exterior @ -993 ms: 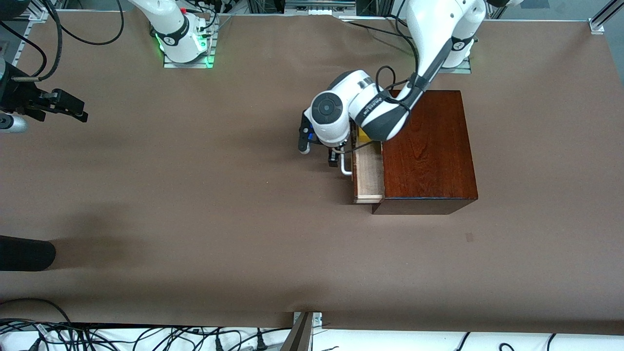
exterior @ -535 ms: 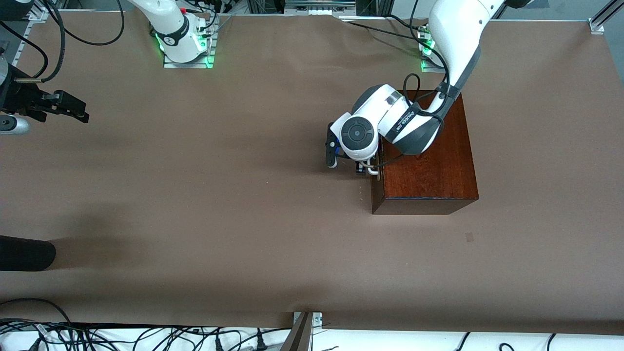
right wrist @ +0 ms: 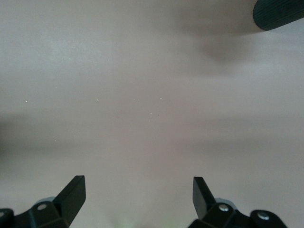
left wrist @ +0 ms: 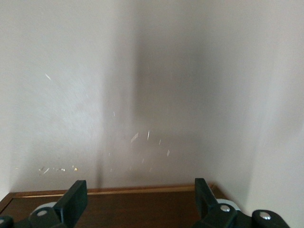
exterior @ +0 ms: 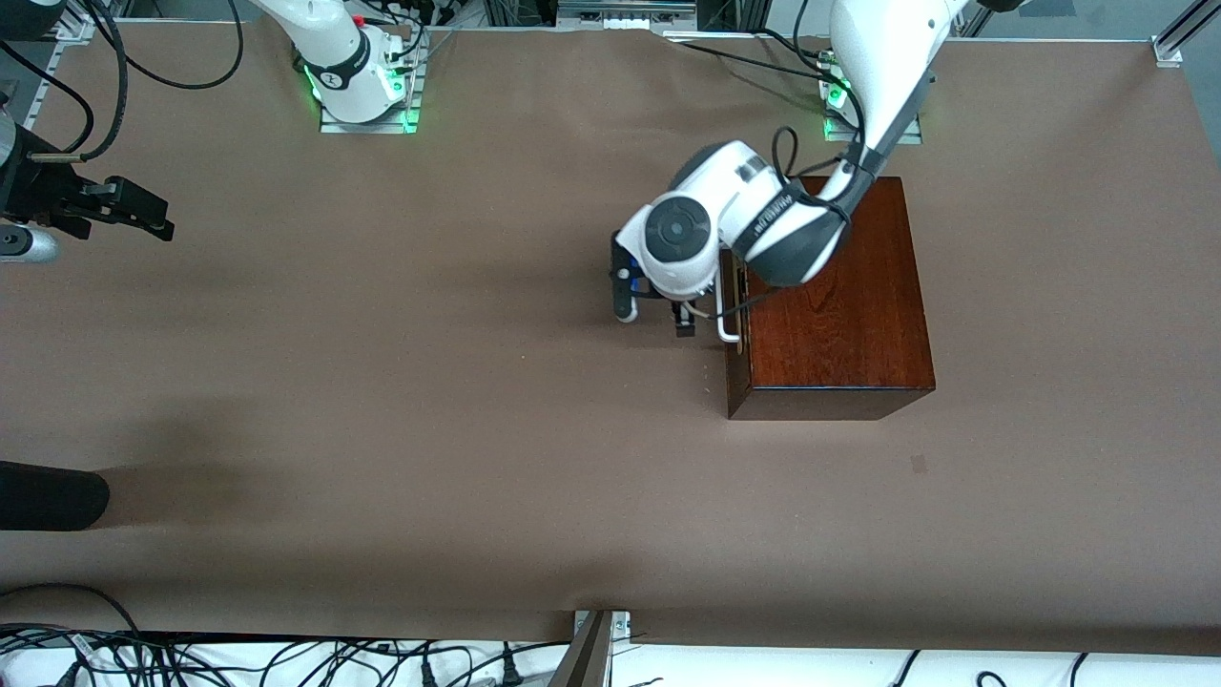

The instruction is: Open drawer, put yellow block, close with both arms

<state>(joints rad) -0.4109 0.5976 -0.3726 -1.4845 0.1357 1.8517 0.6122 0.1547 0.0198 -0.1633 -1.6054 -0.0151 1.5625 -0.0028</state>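
At frame center-right, the drawer (exterior: 733, 315) now sits shut; the left gripper (exterior: 683, 320), fingers wide, has backed off. The right gripper (exterior: 143, 216), fingers wide, waits upper left.

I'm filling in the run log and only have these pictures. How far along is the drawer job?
Nearly finished, it seems. The drawer sits flush in the wooden box, and the yellow block shows nowhere, so it is probably inside. The left gripper hangs open just in front of the white handle, gripping nothing. The right gripper waits open at its end of the table. Only retreating appears left.
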